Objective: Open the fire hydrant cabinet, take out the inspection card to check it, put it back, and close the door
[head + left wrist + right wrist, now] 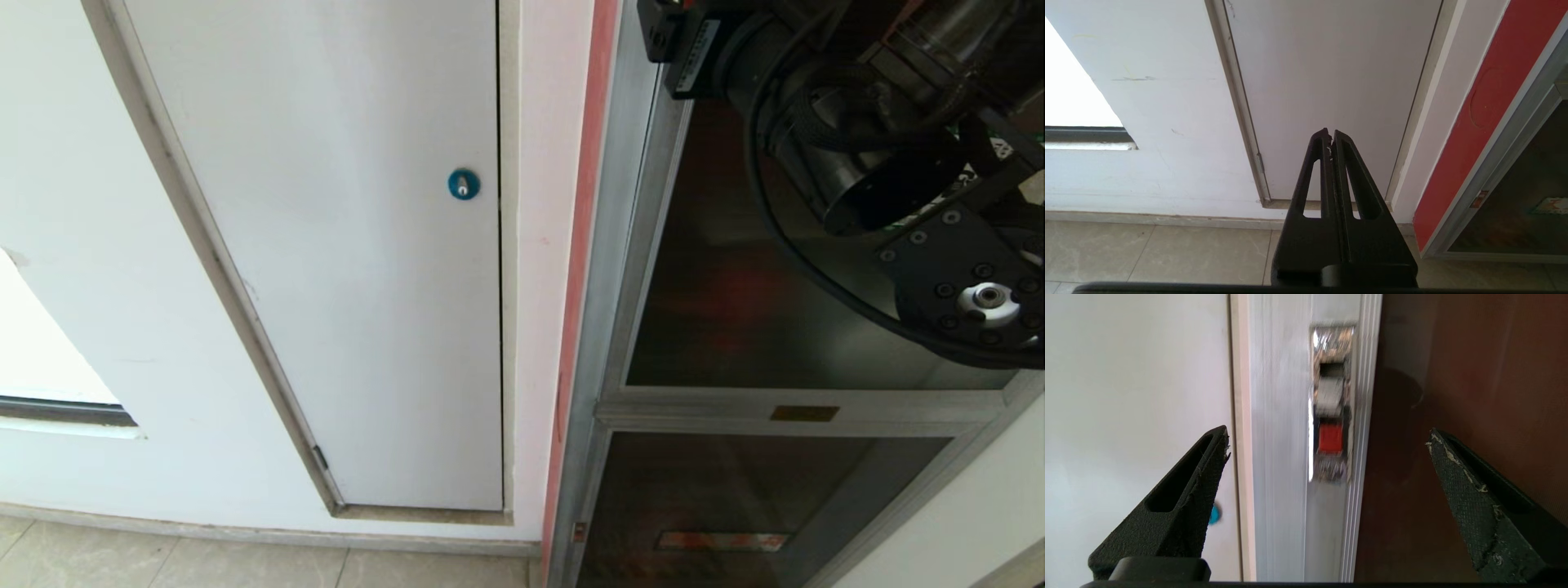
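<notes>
Fire hydrant cabinet (608, 269): tall box with a shiny silver metal frame, standing on the right of the head view; a thin red strip (581, 245) runs along its outer side.
Door (718, 294): dark, smooth glass in a silver frame; it lies shut and flat in the frame, and a dull red glow shows through the glass.
Latch (1330, 437): a small red square set in a shiny metal slot on the ridged silver frame edge, just beside the dark glass.
Lower glass panel (735, 498): dark too, with an orange-red strip low down.
White panel (351, 245): flat, plain and painted, left of the cabinet, with a small round blue lock (463, 184) near its right edge.
Floor (245, 563): pale stone tiles under the wall.
Right end effector (1327, 445): black, pointed fingers with rough gritty pads, spread wide with nothing between them; they straddle the frame edge, and the latch sits in the gap, not touched.
Left end effector (1331, 139): black fingers pressed together, holding nothing, hanging low before the white panel, well apart from the cabinet.
Open room: the wall and floor left of the cabinet are bare; the right arm (898, 163) crowds the top right corner in front of the glass.
</notes>
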`<state>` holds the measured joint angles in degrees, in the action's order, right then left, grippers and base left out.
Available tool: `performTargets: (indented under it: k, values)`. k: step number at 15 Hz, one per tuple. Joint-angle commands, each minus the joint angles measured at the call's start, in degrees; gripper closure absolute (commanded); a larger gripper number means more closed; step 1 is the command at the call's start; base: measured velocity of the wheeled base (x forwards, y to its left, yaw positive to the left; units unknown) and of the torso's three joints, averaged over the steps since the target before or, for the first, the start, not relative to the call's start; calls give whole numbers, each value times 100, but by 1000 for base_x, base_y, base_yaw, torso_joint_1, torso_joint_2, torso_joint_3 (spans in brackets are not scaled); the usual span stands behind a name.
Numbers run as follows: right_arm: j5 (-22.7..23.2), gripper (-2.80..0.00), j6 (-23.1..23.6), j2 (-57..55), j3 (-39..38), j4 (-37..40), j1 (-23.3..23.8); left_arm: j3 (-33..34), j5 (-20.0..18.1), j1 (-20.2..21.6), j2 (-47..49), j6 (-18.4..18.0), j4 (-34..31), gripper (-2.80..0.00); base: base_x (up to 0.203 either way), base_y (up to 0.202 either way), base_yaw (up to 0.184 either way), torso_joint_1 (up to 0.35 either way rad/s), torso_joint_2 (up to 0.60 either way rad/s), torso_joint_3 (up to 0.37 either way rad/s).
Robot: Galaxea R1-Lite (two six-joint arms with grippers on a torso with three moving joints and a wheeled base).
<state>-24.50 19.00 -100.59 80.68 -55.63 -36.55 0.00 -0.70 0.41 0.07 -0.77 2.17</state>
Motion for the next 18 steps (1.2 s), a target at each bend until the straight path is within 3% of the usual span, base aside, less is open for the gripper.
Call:
performTargets:
  k: [1, 9, 10, 18]
  values:
    - [-28, -280, 45, -166, 253, -15, 3, 79, -1, 2, 1, -2, 3, 0, 0, 0, 0, 0, 0, 0]
    - [-63, -280, 104, -585, 993, 254, 130, 79, -1, 2, 1, -2, 3, 0, 0, 0, 0, 0, 0, 0]
    - [-63, 0, 104, -594, 993, 254, 156, 79, -1, 2, 1, -2, 3, 0, 0, 0, 0, 0, 0, 0]
    - [-63, 0, 104, -611, 988, 255, 280, 79, -1, 2, 1, -2, 3, 0, 0, 0, 0, 0, 0, 0]
